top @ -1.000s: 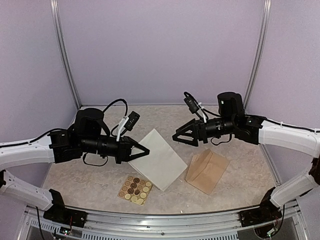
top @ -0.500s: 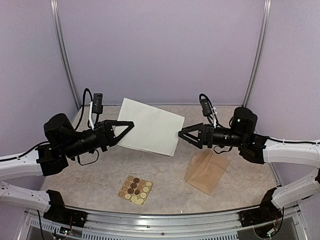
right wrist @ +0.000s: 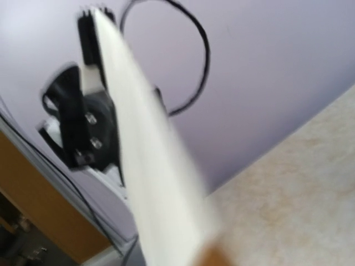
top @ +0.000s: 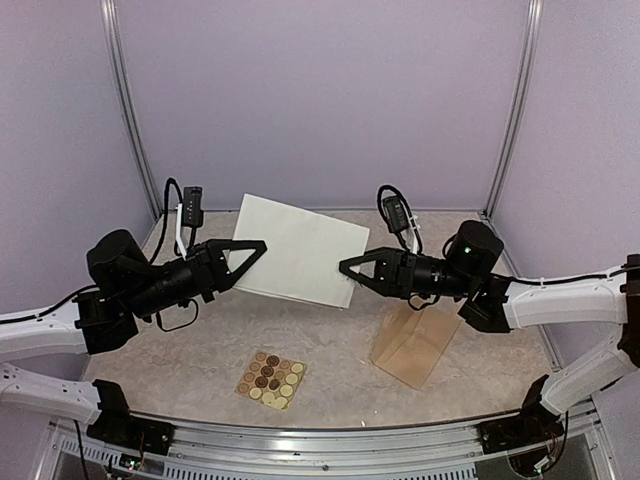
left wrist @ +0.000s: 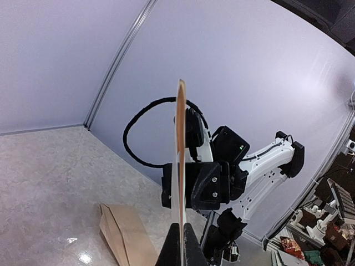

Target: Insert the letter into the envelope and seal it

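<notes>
There are two grippers, the left gripper (top: 258, 250) and the right gripper (top: 347, 275). One letter (top: 300, 250) sits between them. One envelope (top: 412, 345) lies beneath the right gripper, and one sticker sheet (top: 271, 379) beneath the left.

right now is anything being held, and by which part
The left gripper pinches the letter by its left edge, in the air. The right gripper is at the opposite edge; its grip cannot be told.
</notes>
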